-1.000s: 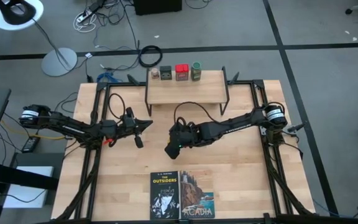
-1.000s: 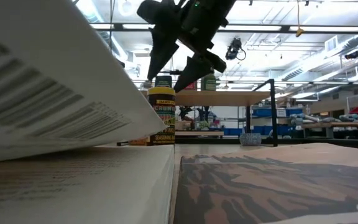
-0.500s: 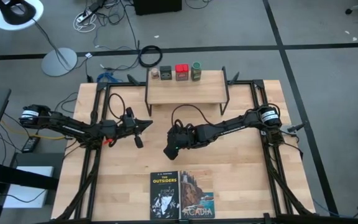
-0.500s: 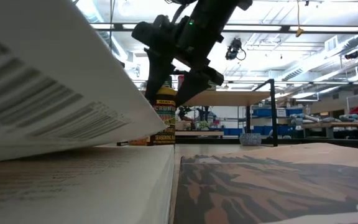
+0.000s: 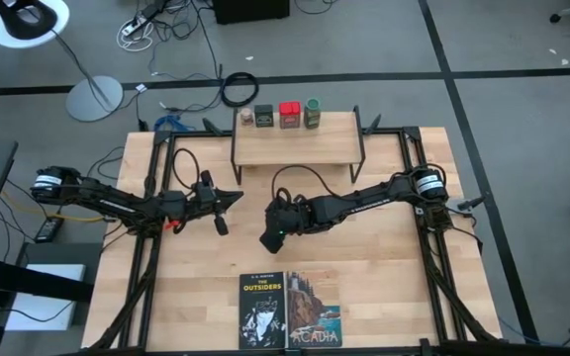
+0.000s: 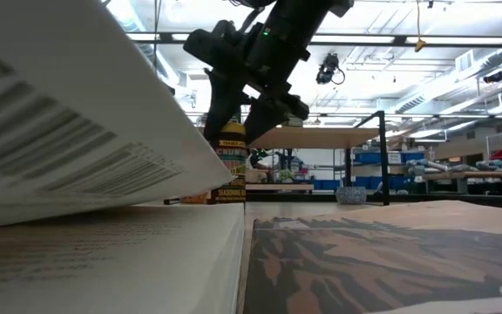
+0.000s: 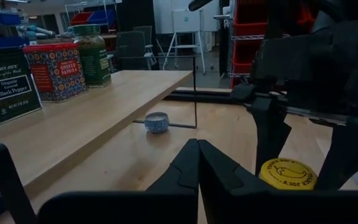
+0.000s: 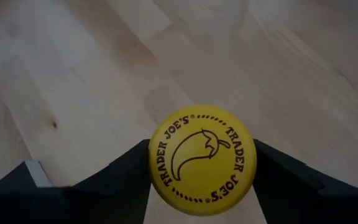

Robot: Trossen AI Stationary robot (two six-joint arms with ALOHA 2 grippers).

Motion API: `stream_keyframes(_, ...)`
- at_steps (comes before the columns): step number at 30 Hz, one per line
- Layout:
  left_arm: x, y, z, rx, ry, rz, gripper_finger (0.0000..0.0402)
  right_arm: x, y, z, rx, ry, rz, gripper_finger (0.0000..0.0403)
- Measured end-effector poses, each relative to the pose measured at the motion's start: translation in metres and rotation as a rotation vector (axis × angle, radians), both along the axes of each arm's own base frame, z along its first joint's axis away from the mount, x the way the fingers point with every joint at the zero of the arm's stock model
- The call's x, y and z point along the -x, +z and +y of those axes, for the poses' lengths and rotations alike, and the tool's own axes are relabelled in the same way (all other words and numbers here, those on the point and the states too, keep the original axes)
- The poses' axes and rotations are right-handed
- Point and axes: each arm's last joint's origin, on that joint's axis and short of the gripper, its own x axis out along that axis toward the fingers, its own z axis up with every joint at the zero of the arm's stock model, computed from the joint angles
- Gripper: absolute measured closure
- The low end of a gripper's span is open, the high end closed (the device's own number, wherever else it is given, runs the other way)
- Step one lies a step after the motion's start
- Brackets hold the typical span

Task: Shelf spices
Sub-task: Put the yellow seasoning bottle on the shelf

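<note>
A yellow-lidded round jar (image 6: 229,161) stands upright on the table near its middle, its lid (image 8: 202,160) facing up. My right gripper (image 5: 271,240) is down over it, shut on the lid. On the shelf (image 5: 298,146) at the far edge stand a dark tin (image 7: 5,84), a red tin (image 7: 56,70) and a green-lidded jar (image 7: 94,59). My left gripper (image 5: 234,197) waits shut, level, left of the jar, touching nothing. My right gripper pinches the jar's yellow lid by its rim (image 8: 154,163), one finger (image 8: 126,168) on each of two opposite sides. The fingers come slanting down from above, from the table's right. The jar stands upright with its base on the table.
Two paperback books (image 5: 262,309) (image 5: 314,309) lie at the table's near edge and fill the foreground of the low view. A small blue-patterned bowl (image 7: 156,122) sits on the table under the shelf. A fourth small container (image 5: 247,118) stands at the shelf's left end.
My right gripper has sunk a little over the yellow-lidded jar, and its fingers have drawn in from wide open onto the lid. The jar has stayed where it was.
</note>
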Motion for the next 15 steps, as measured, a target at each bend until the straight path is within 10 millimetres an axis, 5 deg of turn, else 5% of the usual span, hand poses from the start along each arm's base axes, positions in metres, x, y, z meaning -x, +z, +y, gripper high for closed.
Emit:
stream_keyframes(8, 0.000, -0.001, 0.000, 0.000, 0.000, 0.006, 0.0394, -0.004, 0.003, 0.001, -0.004, 0.007, -0.044, 0.0172)
stream_keyframes(15, 0.000, -0.001, 0.000, 0.000, 0.000, 0.010, 0.0394, -0.010, 0.026, 0.004, 0.037, 0.036, -0.096, 0.0172)
